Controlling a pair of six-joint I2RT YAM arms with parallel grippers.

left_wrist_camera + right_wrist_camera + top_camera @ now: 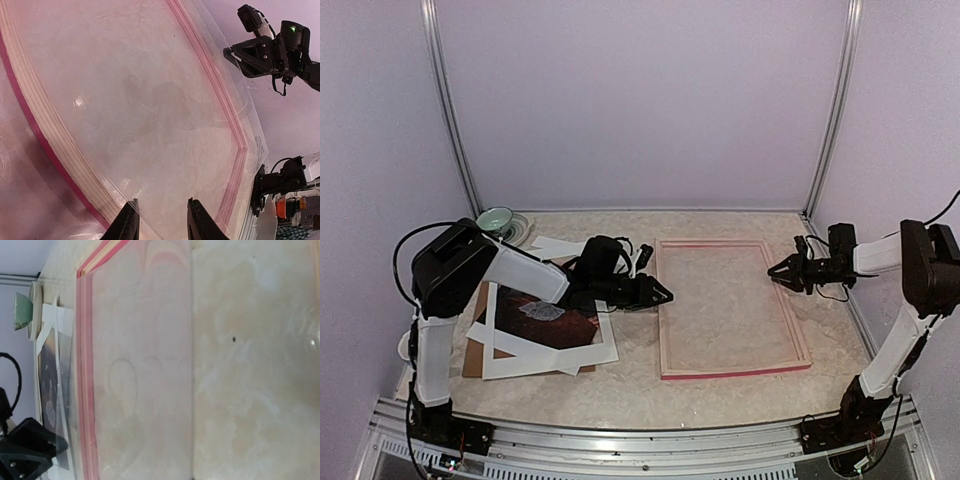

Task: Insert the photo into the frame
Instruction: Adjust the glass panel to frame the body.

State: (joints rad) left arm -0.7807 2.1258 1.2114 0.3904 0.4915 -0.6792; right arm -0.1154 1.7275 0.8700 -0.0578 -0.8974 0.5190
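We find the dark reddish-brown rectangular photo (548, 322) lying flat on the left of the table, outside the frame. It is partly covered by white card mat pieces (545, 358) and rests on a plain brown backing board (472, 357). To its right lies the large, thin-railed pink and pale wood frame (732, 372). Within its rails we see a glossy clear pane (150, 115) over the beige mottled table top (620, 400).

The left gripper (663, 293) hovers at the frame's left rail, its fingers (127, 225) slightly apart and gripping nothing. The right gripper (775, 270) hangs above the right rail, its jaws slightly apart.

A pale green bowl (495, 217) sits on a saucer (522, 228) at the back left, its contents hidden.
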